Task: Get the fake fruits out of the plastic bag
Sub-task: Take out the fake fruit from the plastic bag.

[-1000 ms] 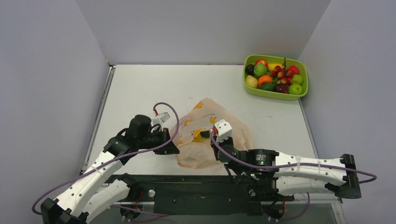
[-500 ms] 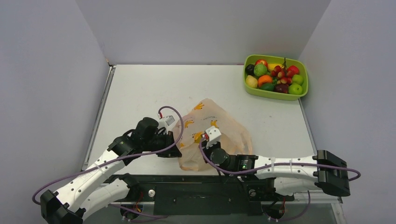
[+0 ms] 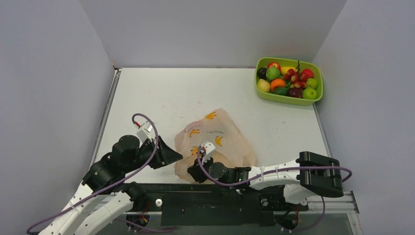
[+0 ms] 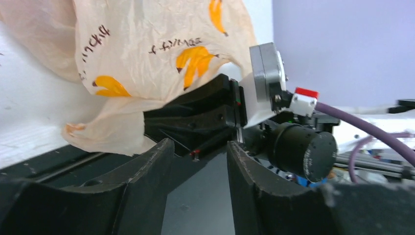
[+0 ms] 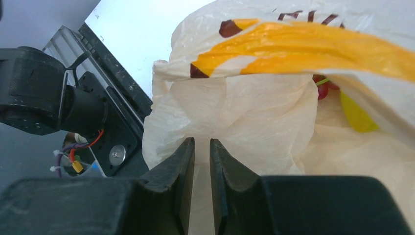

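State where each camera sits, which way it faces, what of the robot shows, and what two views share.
Top external: above, behind the bases, looking down on the white table; shows left arm, right arm, peach translucent plastic bag, lime-green fruit tray.
Left wrist: on the left arm, facing right at the bag's near edge; own parted left fingers below.
Right wrist: facing left into the bag; own right fingers almost together on its film.
Shared: all views show the bag.

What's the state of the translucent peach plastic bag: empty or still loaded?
Still loaded: in the right wrist view a small red fruit and a yellow piece show inside the translucent peach plastic bag.
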Controlling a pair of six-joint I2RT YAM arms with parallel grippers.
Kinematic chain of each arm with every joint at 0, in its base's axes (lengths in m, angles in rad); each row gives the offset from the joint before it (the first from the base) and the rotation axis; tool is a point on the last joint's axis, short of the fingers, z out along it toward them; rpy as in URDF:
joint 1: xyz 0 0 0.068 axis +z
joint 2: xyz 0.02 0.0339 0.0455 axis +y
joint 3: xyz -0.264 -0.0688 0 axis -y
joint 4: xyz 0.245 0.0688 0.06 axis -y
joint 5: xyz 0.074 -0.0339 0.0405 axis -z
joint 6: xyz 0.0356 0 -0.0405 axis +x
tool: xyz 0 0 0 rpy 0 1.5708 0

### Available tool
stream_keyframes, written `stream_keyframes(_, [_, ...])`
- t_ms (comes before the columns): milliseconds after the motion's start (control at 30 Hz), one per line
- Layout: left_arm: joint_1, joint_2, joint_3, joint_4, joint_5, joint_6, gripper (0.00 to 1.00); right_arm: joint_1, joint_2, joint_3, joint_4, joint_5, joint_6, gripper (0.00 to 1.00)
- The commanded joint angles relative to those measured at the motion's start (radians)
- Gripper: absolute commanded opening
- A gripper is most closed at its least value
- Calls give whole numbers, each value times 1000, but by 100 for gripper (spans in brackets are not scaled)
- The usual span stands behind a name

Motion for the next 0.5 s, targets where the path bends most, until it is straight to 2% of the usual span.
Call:
stream_keyframes(0, [-10,-77,-57,51,59,-238,44,-5,-72,32,7,42,64,20])
stream_keyframes(133, [-87,-118,-90,73,11,-361,48,-11,-198,32,-229,187,70,30])
stream_keyframes(233, [-158,-88,-75,50,-101,-393,49,-20,-295,16,-299,244,53,32])
stream_keyframes(300, [-251,-31,-78,77,-160,-418,50,-36,-347,-4,-327,257,55,34])
stream_keyframes(367, [-394,46,-67,94,-291,-458,52,-65,-393,-28,-332,239,59,34])
stream_keyframes(400, [-504,98,-29,74,-436,-494,53,-85,-405,-37,-333,220,62,34])
stream_keyframes(433, [-561,125,-7,8,-508,-517,53,-102,-429,-55,-331,210,63,34])
stream_keyframes(467, [-654,169,25,-40,-638,-576,54,-111,-448,-68,-334,190,62,34])
